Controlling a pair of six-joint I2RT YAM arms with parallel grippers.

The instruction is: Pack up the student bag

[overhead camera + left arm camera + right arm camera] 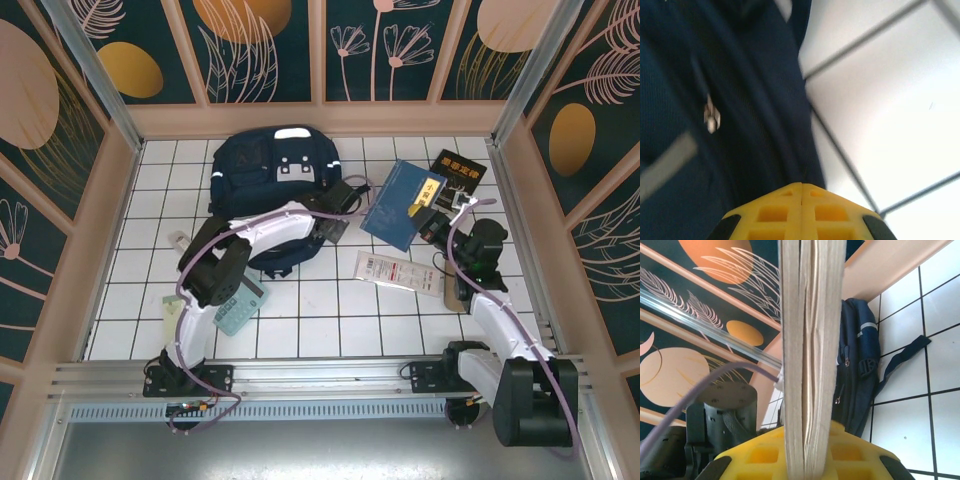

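The navy student bag (272,178) lies at the back of the tiled table, its white stripe on the left side. My left gripper (343,197) is at the bag's right edge. In the left wrist view its yellow jaws (801,184) meet with no gap, right over the dark fabric (740,100) where it borders the white tiles; a small zipper pull (711,117) hangs to the left. I cannot tell whether fabric is pinched. My right gripper (440,222) is shut on the blue book (400,205), whose pale page edges (810,340) stand between its jaws (810,429). The bag (857,365) shows beyond it.
A black book (457,178) lies at the back right. A flat white packet (395,270) sits in front of the blue book. A teal calculator (240,305) lies by the left arm's elbow. Wooden walls close the table on three sides.
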